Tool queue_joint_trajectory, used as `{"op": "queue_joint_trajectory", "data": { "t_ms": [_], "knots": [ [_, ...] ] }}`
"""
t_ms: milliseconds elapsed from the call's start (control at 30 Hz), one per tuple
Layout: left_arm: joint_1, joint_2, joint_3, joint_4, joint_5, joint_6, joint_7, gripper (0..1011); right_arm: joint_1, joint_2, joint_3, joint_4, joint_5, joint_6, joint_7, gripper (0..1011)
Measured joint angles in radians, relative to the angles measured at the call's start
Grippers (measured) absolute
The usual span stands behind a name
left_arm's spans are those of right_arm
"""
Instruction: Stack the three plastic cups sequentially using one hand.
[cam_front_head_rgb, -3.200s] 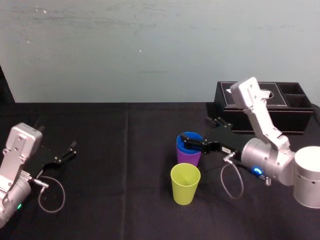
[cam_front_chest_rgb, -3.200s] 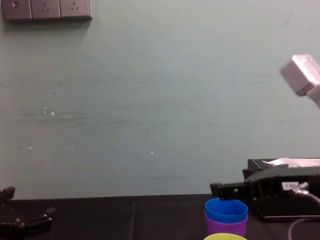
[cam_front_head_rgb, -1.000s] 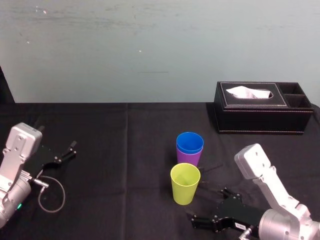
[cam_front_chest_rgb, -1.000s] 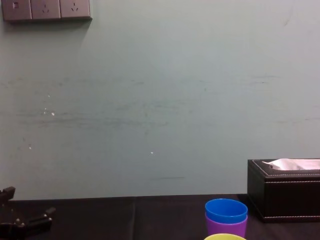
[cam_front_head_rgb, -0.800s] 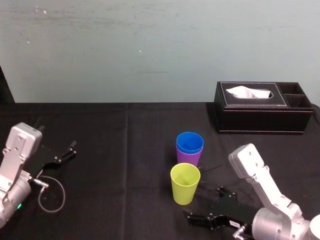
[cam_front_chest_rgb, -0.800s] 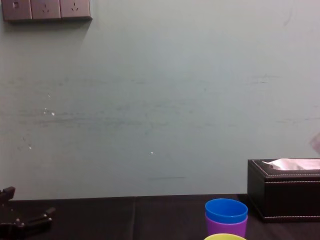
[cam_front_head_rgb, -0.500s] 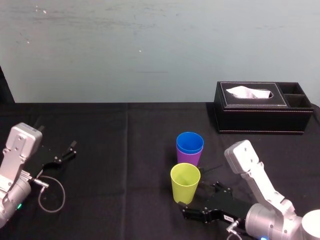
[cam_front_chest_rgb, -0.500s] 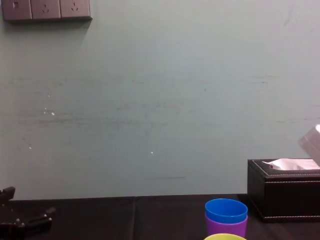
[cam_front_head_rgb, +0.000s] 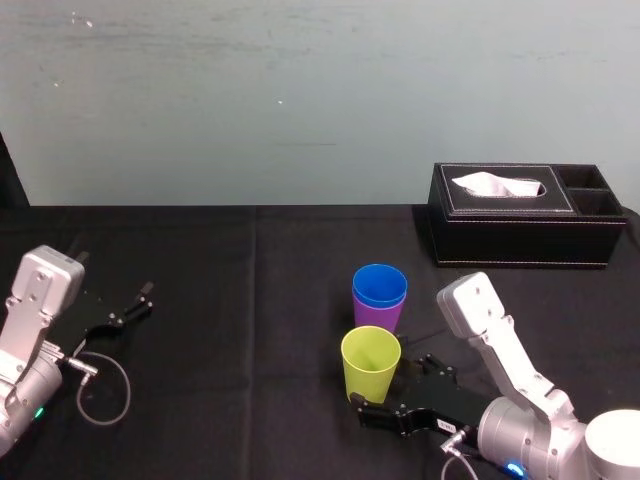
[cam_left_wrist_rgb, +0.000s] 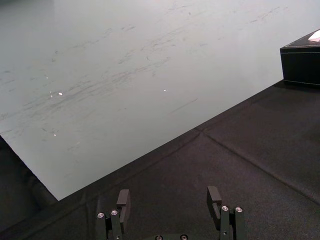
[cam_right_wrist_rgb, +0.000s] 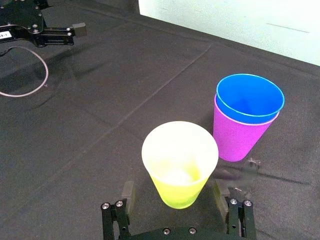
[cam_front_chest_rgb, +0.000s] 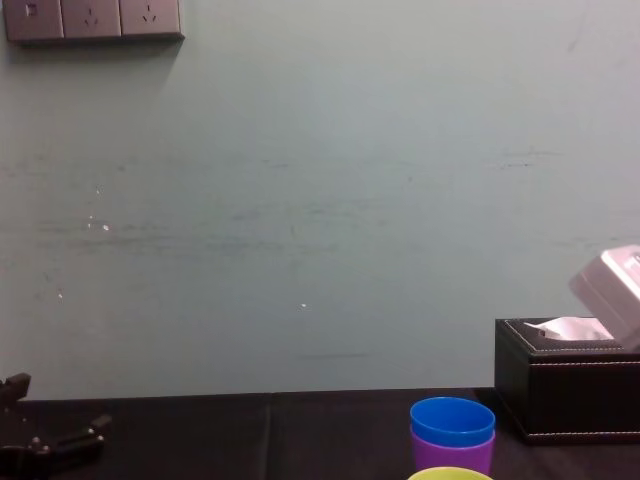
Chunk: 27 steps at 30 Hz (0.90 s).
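The black flat-fingered right gripper (cam_front_head_rgb: 392, 390) is held unclenched astride the upright yellow-green plastic cup (cam_front_head_rgb: 370, 368); the left gripper (cam_left_wrist_rgb: 169, 201) (fingers likewise spread) is parked far left. Just behind the yellow-green one, the blue plastic cup (cam_front_head_rgb: 379, 283) is nested in the purple plastic cup (cam_front_head_rgb: 377, 316).

A black-covered table (cam_front_head_rgb: 250, 300) carries three things: a purple cup (cam_front_head_rgb: 377, 315) upright, right of centre; a yellow-green cup (cam_front_head_rgb: 370, 368) upright, just nearer the robot; and a black box (cam_front_head_rgb: 520, 232) at the far right, by the wall.
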<state>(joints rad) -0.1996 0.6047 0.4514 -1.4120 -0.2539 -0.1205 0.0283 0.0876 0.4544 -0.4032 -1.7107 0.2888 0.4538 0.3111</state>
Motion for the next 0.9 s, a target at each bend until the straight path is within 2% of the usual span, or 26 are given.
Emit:
{"op": "queue_joint_trajectory", "data": {
  "t_ms": [900],
  "knots": [
    [0.000,0.000,0.000,0.000,0.000,0.000,0.000,1000,0.022,-0.061,0.008,0.024,-0.053,0.017,-0.001,1003]
  ]
}}
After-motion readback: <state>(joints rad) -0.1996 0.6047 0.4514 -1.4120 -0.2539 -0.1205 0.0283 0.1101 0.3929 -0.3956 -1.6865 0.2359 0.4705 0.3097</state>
